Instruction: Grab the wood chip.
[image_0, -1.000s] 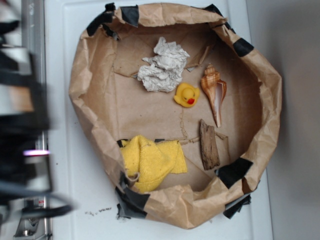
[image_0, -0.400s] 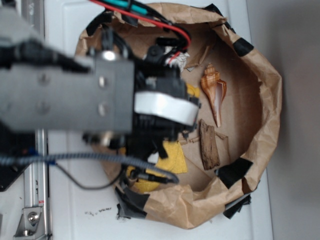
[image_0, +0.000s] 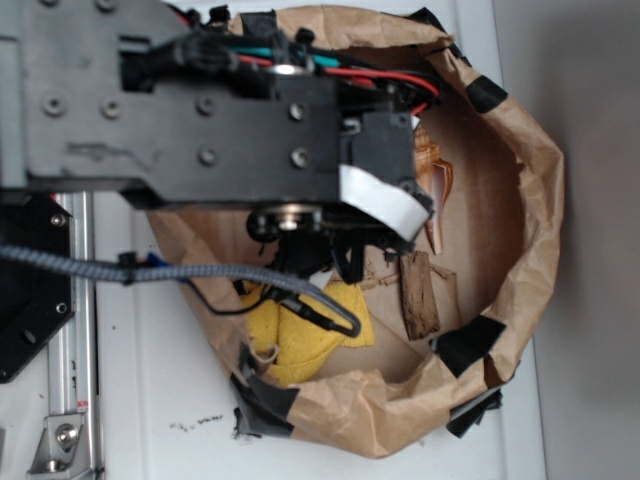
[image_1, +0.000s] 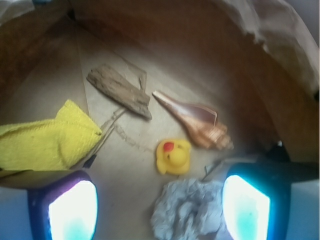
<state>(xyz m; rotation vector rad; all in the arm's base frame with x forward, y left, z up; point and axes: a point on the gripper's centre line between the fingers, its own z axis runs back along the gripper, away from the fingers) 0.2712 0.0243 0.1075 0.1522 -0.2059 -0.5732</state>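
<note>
Exterior view:
Arm: black boxy robot arm with red, green and grey cables covers the upper left part of the crumpled brown paper basin patched with black tape.
Wood chip: flat, rough, dark brown wood chip lies on the basin floor near the lower right wall, long axis running top to bottom, just beside the arm's tip.
Cloth: nubby yellow cloth pokes out below the arm.

Wrist view:
Gripper: gripper spread wide, nothing between its glowing pads.
Wood chip: long axis slants from upper left to lower right, uneven ends, weathered grain.
Shell: glossy orange-brown spiral seashell tip almost meets the chip's lower end.
Duck: smooth yellow rubber duck.
Paper: crumpled grey-white paper wad.
</note>
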